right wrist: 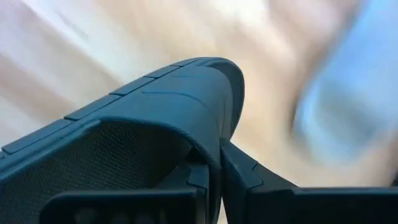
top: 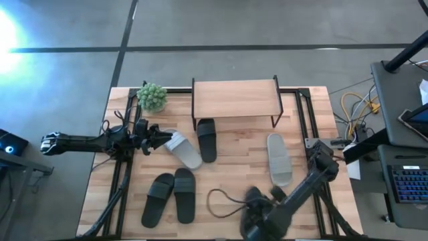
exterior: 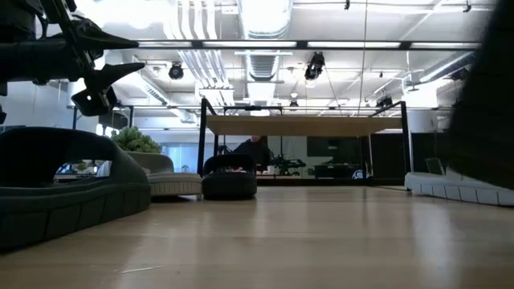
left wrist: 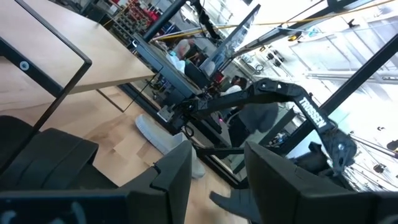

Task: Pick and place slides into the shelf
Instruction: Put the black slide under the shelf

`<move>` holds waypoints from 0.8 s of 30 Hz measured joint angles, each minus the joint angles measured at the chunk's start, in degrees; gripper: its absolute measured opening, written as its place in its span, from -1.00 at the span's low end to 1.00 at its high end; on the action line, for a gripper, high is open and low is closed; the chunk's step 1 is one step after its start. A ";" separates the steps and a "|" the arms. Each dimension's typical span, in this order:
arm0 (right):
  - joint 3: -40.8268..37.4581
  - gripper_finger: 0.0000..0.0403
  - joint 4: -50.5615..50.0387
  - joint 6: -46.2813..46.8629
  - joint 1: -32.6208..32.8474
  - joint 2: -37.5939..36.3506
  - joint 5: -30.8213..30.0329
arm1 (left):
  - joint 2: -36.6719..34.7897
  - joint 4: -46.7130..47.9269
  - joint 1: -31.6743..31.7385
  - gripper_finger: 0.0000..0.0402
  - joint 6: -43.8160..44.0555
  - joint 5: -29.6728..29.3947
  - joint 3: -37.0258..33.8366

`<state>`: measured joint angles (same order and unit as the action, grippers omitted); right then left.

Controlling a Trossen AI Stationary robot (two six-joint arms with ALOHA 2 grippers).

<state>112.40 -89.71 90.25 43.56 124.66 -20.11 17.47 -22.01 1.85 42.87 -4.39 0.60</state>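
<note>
The shelf [top: 234, 98] stands at the table's far middle, its board on a thin black frame [exterior: 297, 124]. A black slide [top: 206, 139] lies in front of it, partly under the board. One grey slide [top: 184, 148] lies beside my left gripper [top: 160, 136], which is open and raised above the table [exterior: 108, 76]. Another grey slide [top: 279, 158] lies to the right. Two black slides [top: 158, 199] [top: 184, 194] lie near the left front. My right gripper [top: 257, 204], at the near edge, is shut on a black slide [right wrist: 143, 124]. My right gripper pinches the black slide's wide strap at its edge [right wrist: 210, 152] between its two fingers [right wrist: 249, 177]. The strap arches away in front of the fingers. In the high view the arm covers most of the slide, so whether it is lifted clear does not show.
A potted green plant [top: 152, 96] stands at the shelf's left end. A dark cable loop [top: 221, 201] sticks out from my right arm. Black frame rails run along both table sides. Bare wood lies between the shelf and the near slides.
</note>
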 joint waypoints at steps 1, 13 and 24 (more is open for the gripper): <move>0.08 -0.94 0.02 -5.08 -1.24 -0.19 -2.26 | 0.00 -0.01 0.02 -0.33 0.00 -0.06 0.01; -6.32 -0.94 2.50 -48.02 -22.99 -1.30 -21.02 | -0.02 -0.03 0.00 -0.33 -0.02 -1.76 0.09; -19.66 -0.94 26.63 -72.13 -34.86 -7.42 -17.64 | -0.01 -0.05 0.02 -0.33 -0.07 -2.03 0.09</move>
<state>92.74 -63.08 18.12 8.70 117.24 -37.76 17.47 -22.06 1.87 42.81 -6.42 0.69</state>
